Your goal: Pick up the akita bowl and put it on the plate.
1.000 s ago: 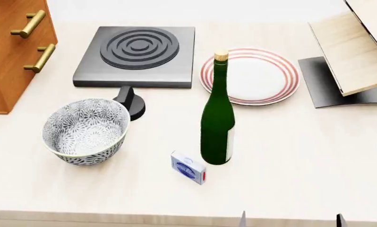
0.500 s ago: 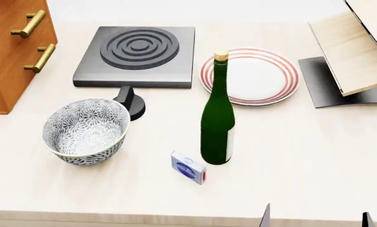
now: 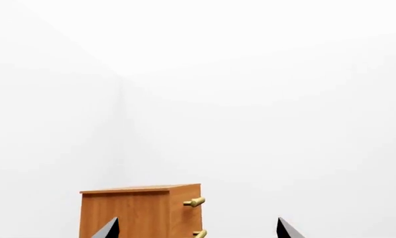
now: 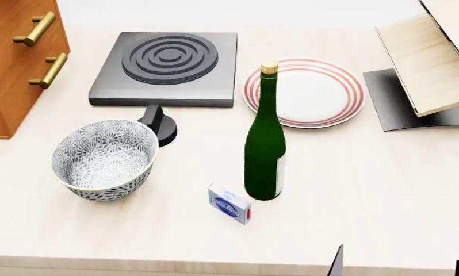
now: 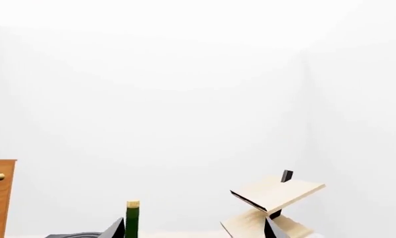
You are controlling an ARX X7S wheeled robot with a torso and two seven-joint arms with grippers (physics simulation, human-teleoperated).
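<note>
The akita bowl (image 4: 104,159) sits upright at the counter's (image 4: 383,190) front left, well apart from the plate (image 4: 305,92) beyond the green bottle (image 4: 266,141). Our right gripper (image 4: 398,269) shows two spread fingertips at the near edge, holding nothing; our left gripper (image 3: 196,232) is likewise spread wide and empty.

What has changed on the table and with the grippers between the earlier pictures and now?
Both grippers moved: the left one went out of the head view, and the right one's two fingertips at the bottom edge of the head view slid toward the robot's right, wide apart, holding nothing. The akita bowl, the plate, the green bottle and the small box stayed where they were.
</note>
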